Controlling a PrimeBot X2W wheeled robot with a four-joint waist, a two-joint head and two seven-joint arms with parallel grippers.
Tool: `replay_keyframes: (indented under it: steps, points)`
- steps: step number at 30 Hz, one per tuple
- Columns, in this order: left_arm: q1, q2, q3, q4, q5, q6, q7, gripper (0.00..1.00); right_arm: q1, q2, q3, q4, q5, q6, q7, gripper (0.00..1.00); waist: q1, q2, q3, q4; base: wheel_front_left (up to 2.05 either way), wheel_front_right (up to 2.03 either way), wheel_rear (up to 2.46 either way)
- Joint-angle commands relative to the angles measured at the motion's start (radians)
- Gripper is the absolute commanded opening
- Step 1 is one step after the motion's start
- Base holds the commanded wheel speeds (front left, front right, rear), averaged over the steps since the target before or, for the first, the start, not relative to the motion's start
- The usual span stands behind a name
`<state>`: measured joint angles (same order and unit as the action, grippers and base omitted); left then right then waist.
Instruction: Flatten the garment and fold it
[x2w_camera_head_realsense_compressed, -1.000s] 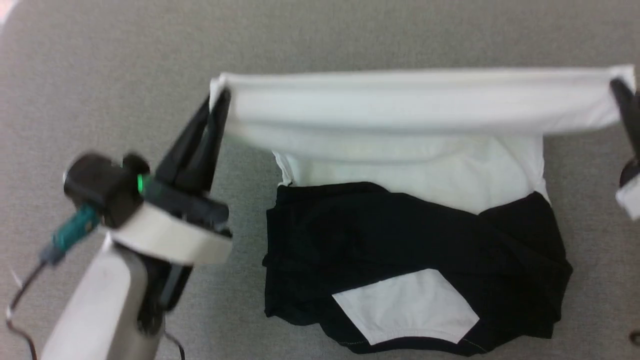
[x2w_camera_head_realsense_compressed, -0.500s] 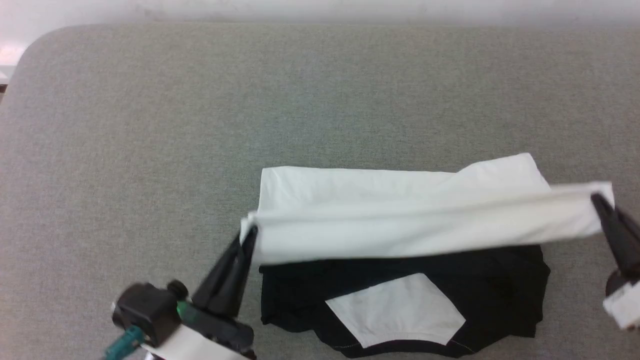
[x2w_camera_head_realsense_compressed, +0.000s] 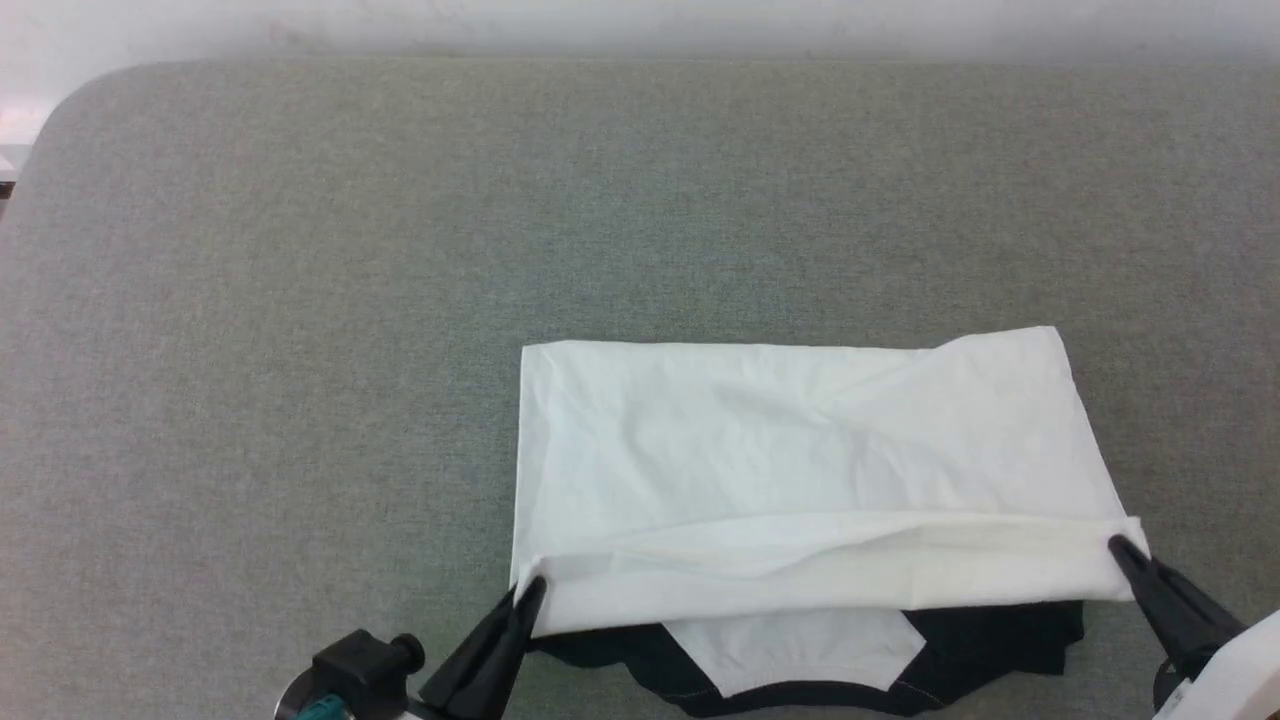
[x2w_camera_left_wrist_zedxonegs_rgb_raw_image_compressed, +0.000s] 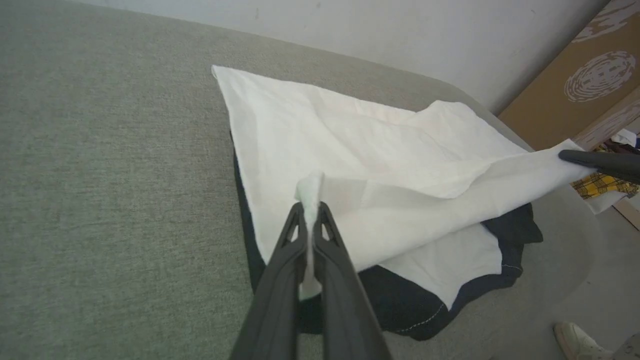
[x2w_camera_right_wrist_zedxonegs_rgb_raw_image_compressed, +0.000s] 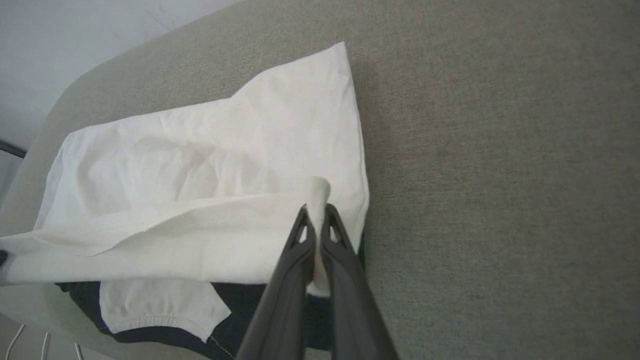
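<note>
The garment (x2w_camera_head_realsense_compressed: 800, 470) lies on the grey table near its front edge, its white body folded toward me over the black sleeves (x2w_camera_head_realsense_compressed: 1000, 640). My left gripper (x2w_camera_head_realsense_compressed: 530, 588) is shut on the white hem's left corner, and the left wrist view shows cloth pinched between its fingers (x2w_camera_left_wrist_zedxonegs_rgb_raw_image_compressed: 311, 210). My right gripper (x2w_camera_head_realsense_compressed: 1118, 548) is shut on the hem's right corner, as the right wrist view shows (x2w_camera_right_wrist_zedxonegs_rgb_raw_image_compressed: 316, 212). The hem is stretched between both grippers, slightly above the black sleeves and black neck trim (x2w_camera_head_realsense_compressed: 790, 690).
The grey padded table (x2w_camera_head_realsense_compressed: 400, 250) stretches far behind and to the left of the garment. A pale wall runs behind it. In the left wrist view a cardboard panel (x2w_camera_left_wrist_zedxonegs_rgb_raw_image_compressed: 575, 75), colourful clutter and a shoe (x2w_camera_left_wrist_zedxonegs_rgb_raw_image_compressed: 575, 340) are beyond the table's end.
Both grippers have carried the white hem toward me over the black sleeves, covering most of them. The head camera tilted up, so the far table edge came into view.
</note>
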<state>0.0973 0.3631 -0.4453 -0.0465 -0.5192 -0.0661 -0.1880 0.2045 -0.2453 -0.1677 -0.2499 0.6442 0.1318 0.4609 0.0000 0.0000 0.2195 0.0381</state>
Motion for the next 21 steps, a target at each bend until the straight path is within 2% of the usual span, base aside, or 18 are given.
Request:
replay_keyframes:
  steps: [1, 7, 8, 9, 10, 11, 12, 13, 14, 21]
  points:
    - [0.0, 0.009, -0.006, 0.016, -0.004, -0.009, 0.004, 0.0, 0.016, -0.008, 0.01, 0.01, 0.009, -0.001, -0.009, 0.0, 0.0, 0.0, -0.001, -0.002, 0.0, 0.0, 0.0]
    - [0.021, 0.016, -0.016, 0.046, -0.024, -0.021, -0.002, 0.0, 0.046, -0.037, 0.047, 0.038, 0.027, -0.001, -0.018, 0.0, 0.0, 0.0, -0.007, -0.006, 0.0, 0.0, 0.0]
    - [0.024, 0.016, -0.017, 0.048, -0.027, -0.022, -0.003, 0.03, 0.05, -0.041, 0.049, 0.042, 0.031, -0.001, -0.019, 0.17, 0.0, 0.0, -0.009, -0.007, 0.0, 0.0, 0.0]
    - [0.026, 0.015, -0.018, 0.049, -0.031, -0.022, -0.004, 0.24, 0.054, -0.043, 0.052, 0.045, 0.035, -0.001, -0.019, 0.33, 0.0, 0.0, -0.012, -0.007, 0.0, 0.0, 0.0]
    - [0.026, 0.015, -0.018, 0.049, -0.031, -0.022, -0.004, 0.24, 0.054, -0.043, 0.052, 0.045, 0.035, -0.001, -0.019, 0.33, 0.0, 0.0, -0.012, -0.007, 0.0, 0.0, 0.0]
    - [0.029, 0.014, -0.02, 0.05, -0.035, -0.023, -0.004, 0.47, 0.058, -0.047, 0.056, 0.047, 0.039, -0.001, -0.015, 0.39, 0.0, 0.0, -0.015, -0.007, 0.0, 0.0, 0.0]
    - [0.032, 0.014, -0.021, 0.05, -0.039, -0.024, -0.002, 0.77, 0.064, -0.052, 0.061, 0.048, 0.045, -0.001, -0.009, 0.49, 0.0, 0.0, -0.019, -0.007, 0.0, 0.0, 0.0]
    - [0.036, 0.014, -0.021, 0.048, -0.042, -0.023, -0.001, 0.98, 0.069, -0.056, 0.064, 0.047, 0.049, -0.001, -0.004, 0.92, 0.0, 0.0, -0.023, -0.007, 0.0, 0.0, 0.0]
    - [0.041, 0.014, -0.022, 0.045, -0.046, -0.023, 0.0, 1.0, 0.073, -0.061, 0.065, 0.045, 0.053, -0.001, -0.001, 1.0, 0.0, 0.0, -0.026, -0.007, 0.0, 0.0, 0.0]
    - [0.095, 0.031, -0.01, 0.014, -0.08, -0.007, 0.016, 1.0, 0.13, -0.087, 0.076, 0.023, 0.105, -0.001, 0.054, 1.0, 0.0, 0.0, -0.049, -0.006, 0.0, 0.0, 0.0]
